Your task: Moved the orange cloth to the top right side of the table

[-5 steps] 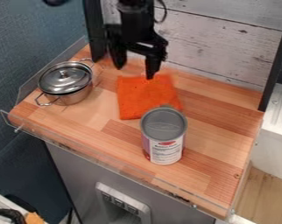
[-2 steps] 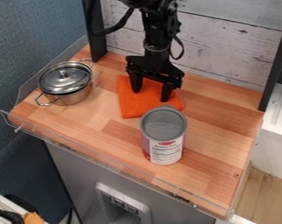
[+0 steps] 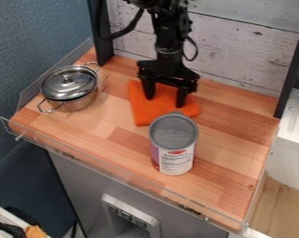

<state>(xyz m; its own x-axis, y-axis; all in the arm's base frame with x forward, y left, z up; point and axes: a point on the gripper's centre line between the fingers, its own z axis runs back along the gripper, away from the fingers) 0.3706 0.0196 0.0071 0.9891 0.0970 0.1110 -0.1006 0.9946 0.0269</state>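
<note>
Two fingers of the black gripper stand wide apart, their tips down at the orange cloth, which lies towards the back of the wooden tabletop, near the white plank wall. Bare boards run from the cloth to the right edge, and a narrower strip separates it from the lidded steel pot by the left edge. The can overlaps its front edge in view; whether they touch, I cannot tell.

Lidded metal pot at left; closed can, label facing front.
</note>
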